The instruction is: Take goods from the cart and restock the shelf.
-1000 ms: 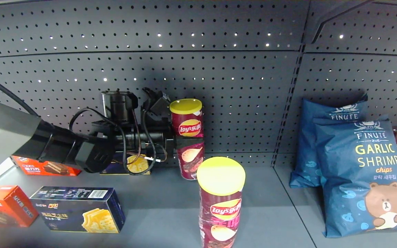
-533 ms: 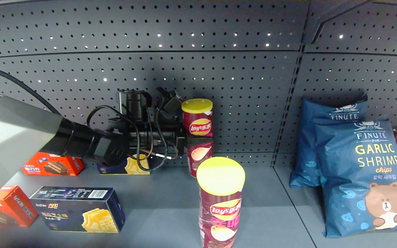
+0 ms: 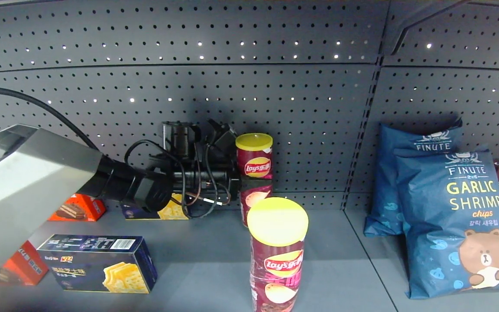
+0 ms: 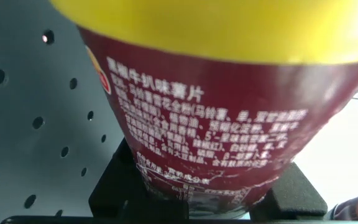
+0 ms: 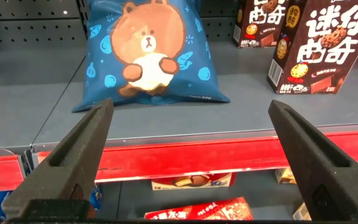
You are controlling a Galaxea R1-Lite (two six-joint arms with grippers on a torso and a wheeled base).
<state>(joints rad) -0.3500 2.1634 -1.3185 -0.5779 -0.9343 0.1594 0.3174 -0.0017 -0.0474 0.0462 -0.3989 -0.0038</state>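
1. Handling (a judgement, not a thing seen): the can (image 3: 254, 173) is a stiff tube, probably light, with a smooth and rather slippery wrap. A hard squeeze could dent its wall, and the lid (image 3: 254, 141) might pop off if gripped there. The mid-body is the sound place to hold it. Being tall and narrow, it will tip unless set down flat.
2. Looks: it is a dark red cylinder with a yellow lid. A round red-and-yellow logo sits on the upper half and a pale chip is pictured on the lower half. The left wrist view shows small pale print on its back.
3. Place: the can stands upright at the centre of the head view, close to the pegboard (image 3: 275, 86) at the rear of the shelf (image 3: 206, 255). It is directly behind a matching front can (image 3: 277, 255) at lower centre. The front can hides its foot, so I cannot tell whether it rests on the shelf.
4. The left gripper (image 3: 254, 185) comes in from the left of the frame. Its jaws are clamped on the can's waist, between the logo and the chip picture, with black pads (image 4: 294, 193) on either side.
5. The right gripper (image 5: 191, 162) has its jaws spread wide and holds nothing. It faces the same shelf, with a bear bag (image 5: 151, 53) on it.
6. Nearby, blue bags (image 3: 455, 216) stand at the right of the head view and a dark box (image 3: 98, 262) lies at lower left.
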